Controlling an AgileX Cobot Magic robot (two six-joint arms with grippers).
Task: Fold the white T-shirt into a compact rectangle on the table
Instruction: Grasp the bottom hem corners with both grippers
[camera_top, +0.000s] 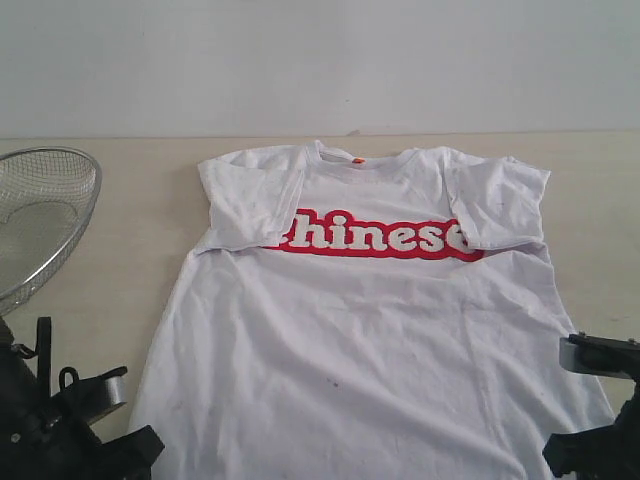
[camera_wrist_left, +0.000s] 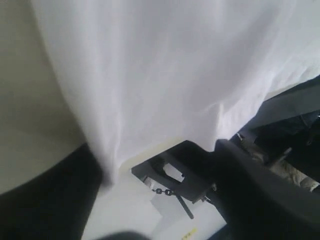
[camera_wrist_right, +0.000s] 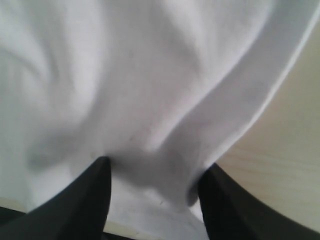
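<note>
The white T-shirt (camera_top: 370, 330) lies face up on the table (camera_top: 120, 200), red lettering across the chest, both sleeves folded inward. Its hem reaches the table's near edge. My left gripper (camera_top: 120, 420) is at the shirt's lower left corner. In the left wrist view my left gripper (camera_wrist_left: 160, 165) stands open, the hem corner (camera_wrist_left: 115, 165) lying against one finger (camera_wrist_left: 55, 200). My right gripper (camera_top: 590, 400) is at the lower right corner. In the right wrist view my right gripper (camera_wrist_right: 155, 170) is open, with a raised fold of the hem (camera_wrist_right: 165, 175) between its fingers.
A round wire-mesh basket (camera_top: 40, 215) stands at the table's left side. Bare tabletop (camera_wrist_right: 290, 150) lies beside the shirt's right edge. Below the near table edge a dark metal bracket (camera_wrist_left: 190, 170) and pale floor show.
</note>
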